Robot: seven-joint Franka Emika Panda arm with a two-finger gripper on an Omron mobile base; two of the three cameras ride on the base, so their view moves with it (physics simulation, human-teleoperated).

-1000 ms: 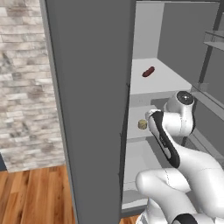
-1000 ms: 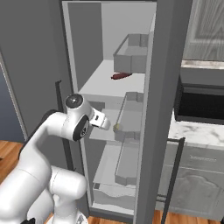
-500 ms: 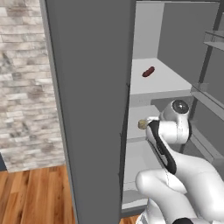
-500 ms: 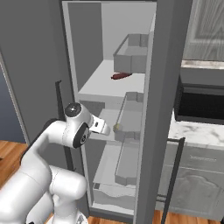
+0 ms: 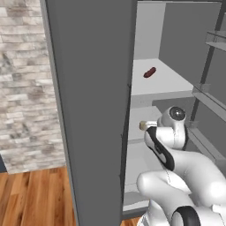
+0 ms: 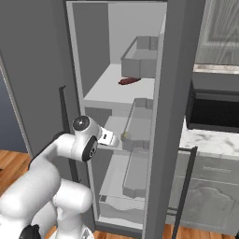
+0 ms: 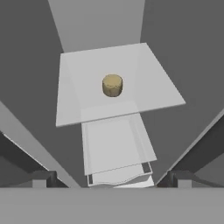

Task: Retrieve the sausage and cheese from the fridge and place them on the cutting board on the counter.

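From my seat, taking the fridge (image 5: 92,110) as the reference and reading left to right: to its left stands a grey-and-tan brick wall (image 5: 26,84) over a wooden floor (image 5: 35,198). The fridge's near door stands open edge-on in the left base view, and past it the light grey shelves show. The sausage (image 5: 149,72) lies on the upper shelf (image 6: 107,88), towards its front, apart from everything else; in the right base view I see it just below a grey door bin (image 6: 140,58). One shelf lower sits the cheese (image 7: 112,85), a short tan cylinder-like chunk standing alone near the middle of its shelf. The gripper (image 7: 112,179) hangs in front of that lower shelf, pointing in at the cheese but well clear of it, fingers spread wide with nothing between them. To the fridge's right, the marble counter (image 6: 210,140) runs under a dark microwave (image 6: 214,109).
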